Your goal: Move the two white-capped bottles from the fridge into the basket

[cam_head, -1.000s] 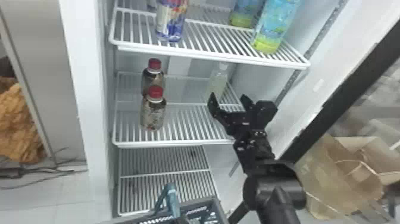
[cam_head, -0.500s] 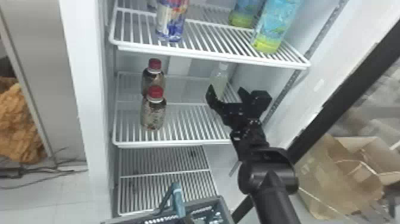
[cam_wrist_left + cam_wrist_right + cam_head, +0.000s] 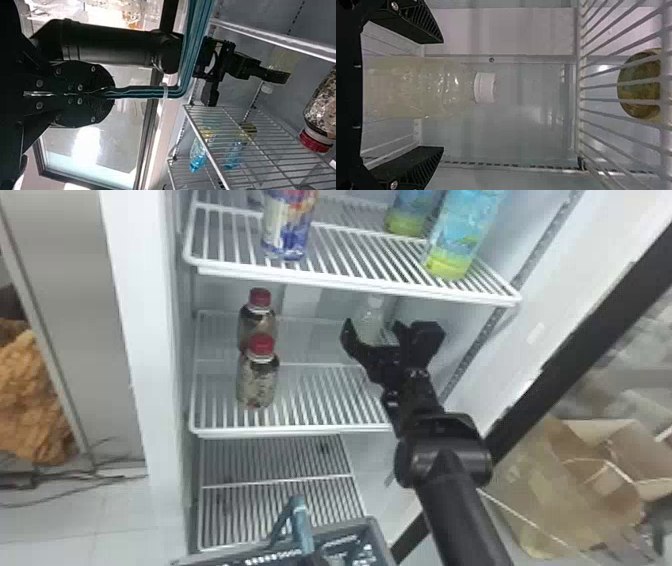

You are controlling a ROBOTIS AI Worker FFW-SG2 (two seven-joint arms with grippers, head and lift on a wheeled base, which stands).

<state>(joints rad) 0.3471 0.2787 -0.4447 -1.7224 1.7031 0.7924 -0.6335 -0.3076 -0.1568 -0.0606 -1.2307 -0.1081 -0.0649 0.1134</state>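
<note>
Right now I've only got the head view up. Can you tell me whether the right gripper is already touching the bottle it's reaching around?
Observer: No. In the right wrist view, the right gripper has its fingers open, with a gap between each finger and the bottle.
Operator: Okay, and is its cap up against the shelf above?
Observer: No, that same view shows space between the white cap and the upper shelf.
Operator: Good. What's my other arm doing?
Observer: In the left wrist view, the left gripper is closed on the teal basket handle.
</note>
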